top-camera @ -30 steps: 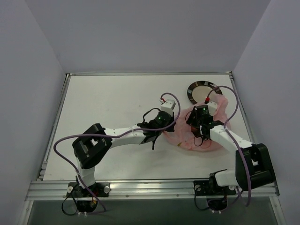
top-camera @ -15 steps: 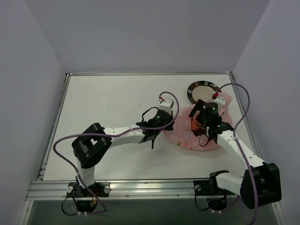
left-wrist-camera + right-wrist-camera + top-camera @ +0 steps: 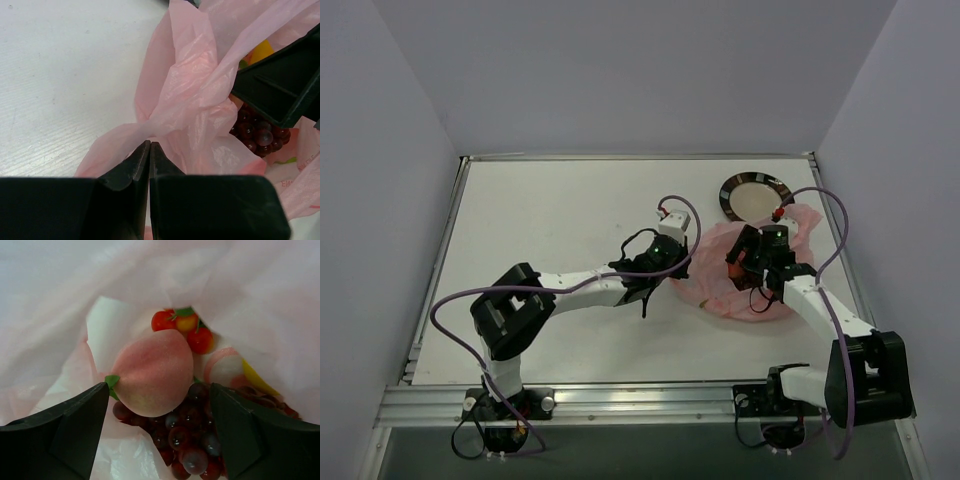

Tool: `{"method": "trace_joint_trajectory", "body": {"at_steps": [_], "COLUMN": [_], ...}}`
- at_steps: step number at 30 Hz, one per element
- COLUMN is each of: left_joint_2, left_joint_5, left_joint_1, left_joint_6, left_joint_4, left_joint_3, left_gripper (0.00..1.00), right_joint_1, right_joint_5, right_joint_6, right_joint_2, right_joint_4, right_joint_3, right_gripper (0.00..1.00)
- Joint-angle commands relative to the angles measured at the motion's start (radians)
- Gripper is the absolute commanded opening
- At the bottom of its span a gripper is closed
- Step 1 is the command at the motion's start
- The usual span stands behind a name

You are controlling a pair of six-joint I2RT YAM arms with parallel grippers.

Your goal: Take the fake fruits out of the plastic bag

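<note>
The pink plastic bag lies right of centre on the table. My left gripper is shut on a fold of the bag at its left edge. My right gripper is open inside the bag's mouth. In the right wrist view its fingers flank a pink-orange peach resting on a dark red grape cluster. Small red and yellow-orange fruits and a pale pink piece lie behind. The grapes and a yellow piece show in the left wrist view.
A round dark-rimmed plate with a pale centre stands just beyond the bag at the back right. The table's right edge runs close to the bag. White tabletop spreads to the left.
My right gripper has stayed in the bag's mouth. The bag has shifted slightly. My left gripper has kept its hold on the bag.
</note>
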Motion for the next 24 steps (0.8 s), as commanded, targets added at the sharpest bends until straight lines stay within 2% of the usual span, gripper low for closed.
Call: {"method": "trace_joint_trajectory", "body": {"at_steps": [1,11,13,14,17,19,24], "left_joint_2": [-0.050,-0.046,-0.044,-0.046,-0.046,-0.044,-0.040], "left_joint_5": [-0.014,-0.017,-0.017,-0.017,-0.015,-0.012,-0.015], "left_joint_1": [0.006,0.007,0.009,0.010,0.014,0.014,0.014], "left_joint_6": [0.004,0.004,0.004,0.004,0.002,0.001,-0.008], "left_joint_4": [0.029,0.037,0.036,0.036,0.037,0.037,0.030], "left_joint_3": [0.008,-0.002,-0.002,-0.002,0.001,0.004,0.020], "left_gripper": [0.02,0.02,0.02,0.02,0.02,0.02,0.02], "right_joint_1": [0.006,0.012,0.022,0.031,0.040,0.049,0.054], "right_joint_5": [-0.067,-0.076,-0.081,-0.070,-0.033,0.028,0.041], "right_joint_6": [-0.030,-0.028,-0.030,-0.027,-0.013,-0.008,0.004], "right_joint_2": [0.013,0.157,0.162,0.152,0.058,-0.037,-0.186], "right_joint_4": [0.020,0.124,0.125,0.121,0.092,0.045,-0.053], "right_joint_3": [-0.020,0.024,0.032,0.032,0.007,-0.005,-0.036], "right_gripper": [0.78,0.76,0.68,0.54,0.36,0.35,0.34]}}
